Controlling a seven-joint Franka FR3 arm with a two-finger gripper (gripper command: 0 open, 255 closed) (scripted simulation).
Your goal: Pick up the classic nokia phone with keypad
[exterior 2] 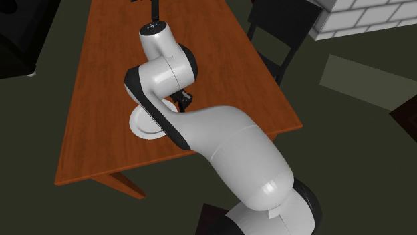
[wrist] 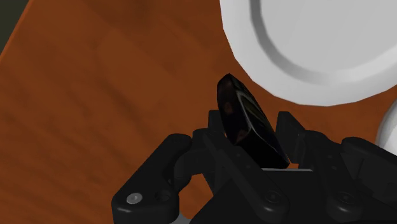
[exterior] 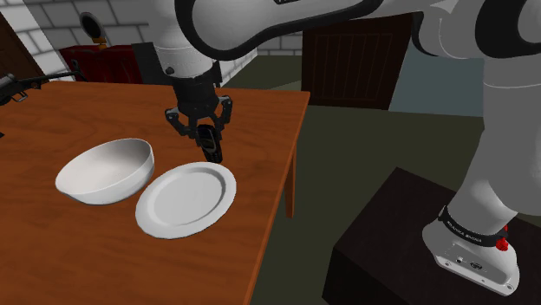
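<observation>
Shoulder view: the black gripper [exterior: 208,133] hangs over the wooden table [exterior: 95,113], its two fingers clamped on a dark phone [exterior: 211,149] that points down from between them. The phone's lower end sits just beside the far rim of the plate [exterior: 186,199] (whether it touches the wood cannot be told). There is one phone, one white plate and one white bowl [exterior: 106,171], and bowl and plate lie side by side, close to each other. The table is reddish-brown. Behind it stand a grey brick wall [exterior: 35,35], a red piece of furniture [exterior: 104,61] and a dark wooden cabinet [exterior: 351,61]. The dark stand [exterior: 390,243] shows at lower right on a dull green floor [exterior: 347,147].

Second exterior view: looking down from behind the white arm [exterior 2: 227,133], the gripper and phone peek out beside the wrist, above the plate's edge. A dark chair [exterior 2: 267,40] stands at the table's right side, with brick wall beyond it.

Wrist view: the phone stands slanted between the fingers, clasped on both sides, its free end over bare wood just beside the plate
</observation>
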